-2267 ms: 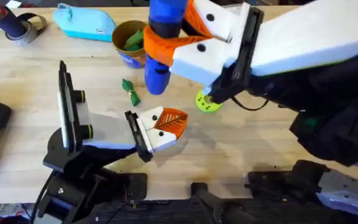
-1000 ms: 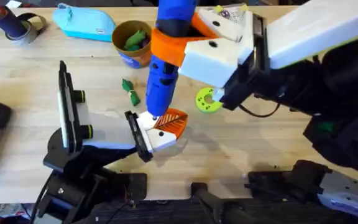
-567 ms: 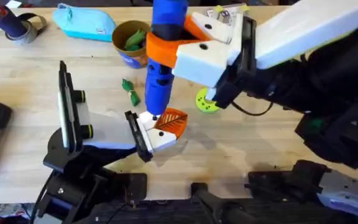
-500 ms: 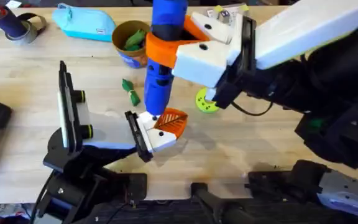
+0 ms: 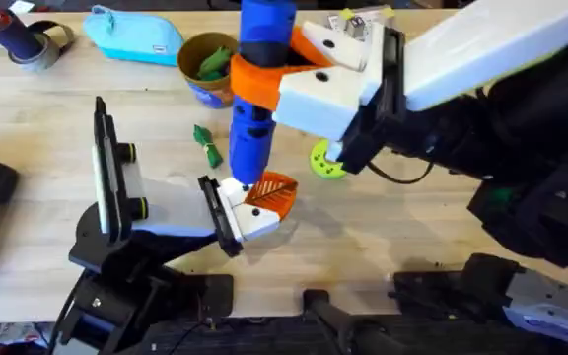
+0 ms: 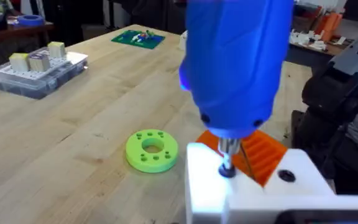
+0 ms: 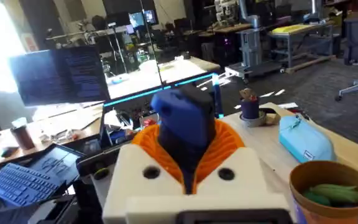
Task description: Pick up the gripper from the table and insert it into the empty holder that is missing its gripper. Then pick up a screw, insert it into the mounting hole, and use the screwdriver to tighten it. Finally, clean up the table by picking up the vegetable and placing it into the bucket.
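The screwdriver (image 5: pixel 256 94) stands upright, clamped between the orange jaws of the right gripper (image 5: pixel 264 77), its thin metal bit (image 6: pixel 228 157) resting on the top of the white holder (image 5: pixel 243 212). Whether a screw sits under the tip is hard to make out; the bit's end seems to meet a small dark spot there. The ribbed orange gripper (image 5: pixel 272 193) is seated in the holder, partly hidden behind the blue barrel. The left gripper's own fingers are shut. On the table (image 5: pixel 383 227) a dark green vegetable (image 5: pixel 206 145) lies between holder and bucket (image 5: pixel 205 67), which has green pods in it. A lime-green disc (image 6: pixel 151 150) lies just beside the holder.
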